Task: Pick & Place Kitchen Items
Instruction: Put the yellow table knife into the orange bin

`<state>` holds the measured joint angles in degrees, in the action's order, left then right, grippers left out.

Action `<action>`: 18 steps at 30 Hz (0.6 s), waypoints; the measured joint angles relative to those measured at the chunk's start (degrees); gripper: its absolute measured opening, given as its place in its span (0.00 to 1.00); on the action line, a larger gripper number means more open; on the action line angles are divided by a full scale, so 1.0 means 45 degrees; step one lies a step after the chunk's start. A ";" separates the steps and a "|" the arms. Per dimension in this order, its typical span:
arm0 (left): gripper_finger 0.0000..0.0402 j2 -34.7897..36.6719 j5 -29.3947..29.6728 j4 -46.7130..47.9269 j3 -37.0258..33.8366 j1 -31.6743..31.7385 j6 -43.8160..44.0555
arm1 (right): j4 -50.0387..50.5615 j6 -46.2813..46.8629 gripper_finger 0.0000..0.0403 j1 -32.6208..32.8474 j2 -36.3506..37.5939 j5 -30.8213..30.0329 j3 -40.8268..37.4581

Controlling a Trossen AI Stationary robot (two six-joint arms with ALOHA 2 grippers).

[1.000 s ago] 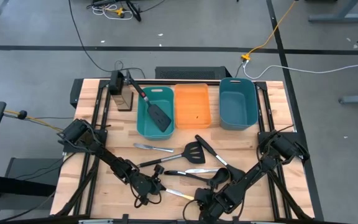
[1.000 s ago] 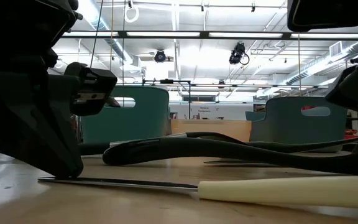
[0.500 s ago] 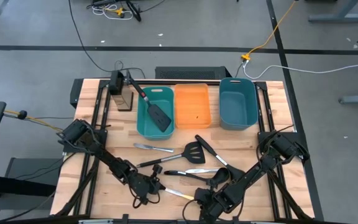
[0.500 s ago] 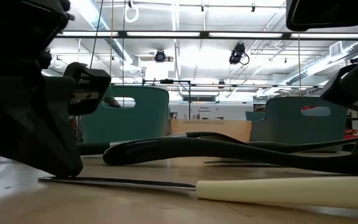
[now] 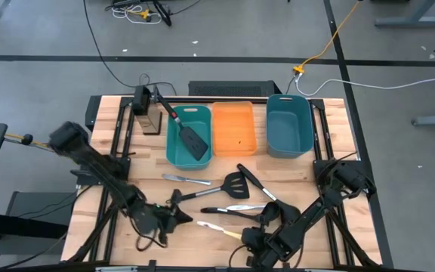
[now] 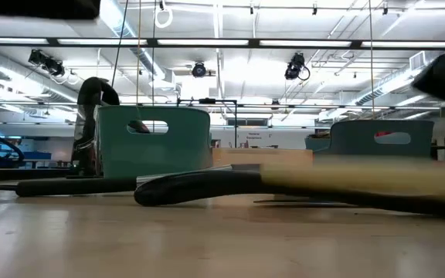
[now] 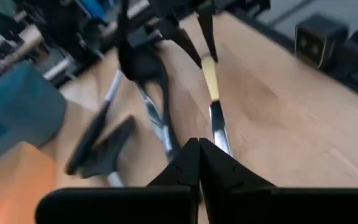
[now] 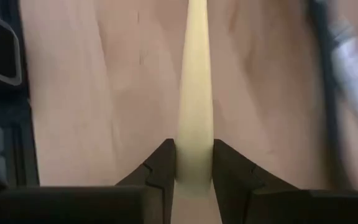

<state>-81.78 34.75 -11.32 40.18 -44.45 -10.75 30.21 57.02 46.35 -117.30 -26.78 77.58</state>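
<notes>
A cream-handled knife (image 5: 219, 229) lies slantwise near the table's front edge, its silver blade (image 7: 219, 127) pointing toward the table's left. My right gripper (image 5: 249, 239) is shut on its cream handle. My left gripper (image 5: 181, 217) is shut, its tips (image 7: 197, 144) well above the blade. Black spatulas and ladles (image 5: 240, 198) and a small silver knife (image 5: 186, 179) lie flat on the table's middle. A black spatula with a red-tipped handle (image 5: 189, 136) leans in the left teal bin. My right gripper pinches the knife's cream handle (image 8: 194, 163) between its two fingers, which point along the handle. In the low view the handle (image 6: 361, 176) is raised off the table. My left gripper: its shut tips do not touch the blade.
Three bins stand in a row at the far edge: teal (image 5: 174, 147), orange (image 5: 234, 128), teal (image 5: 289, 125). A black box (image 5: 146, 113) stands at the far left. Bare wood lies at the near left (image 5: 138, 174) and along the front.
My right gripper has lifted the cream-handled knife off the table; it was lying flat and its handle is now raised. My left gripper, which stood on the blade, has come off it and risen almost straight up, the arm swinging up and outward.
</notes>
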 joint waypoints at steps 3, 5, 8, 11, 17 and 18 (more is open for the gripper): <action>0.01 0.2002 0.0002 -0.1158 -0.1151 -0.0095 -0.0493 | 0.0151 0.0130 0.21 0.0324 0.0201 -0.0948 0.0000; 0.01 0.3647 -0.0002 -0.1443 -0.2047 -0.0067 -0.0471 | 0.0120 0.0140 0.21 0.0514 0.0357 -0.1334 0.0000; 0.01 0.5988 0.0013 -0.1480 -0.3428 0.0206 -0.0151 | -0.0156 -0.0123 0.21 0.0689 0.0634 -0.1900 0.0013; 0.01 0.8070 0.0225 -0.1416 -0.4844 0.0890 0.0322 | -0.0416 -0.1066 0.21 0.0729 0.1011 -0.2446 0.0019; 0.00 1.0869 0.0013 -0.2492 -0.7274 0.1922 0.0653 | -0.0865 -0.4251 0.21 0.0598 0.2677 -0.3956 0.0039; 0.01 1.1133 0.0039 -0.2632 -0.7576 0.2064 0.0639 | -0.0889 -0.4797 0.21 0.0573 0.3033 -0.4113 0.0033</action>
<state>-31.68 34.93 -23.17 6.08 -35.16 -7.88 26.21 35.43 48.93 -103.65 -45.28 77.73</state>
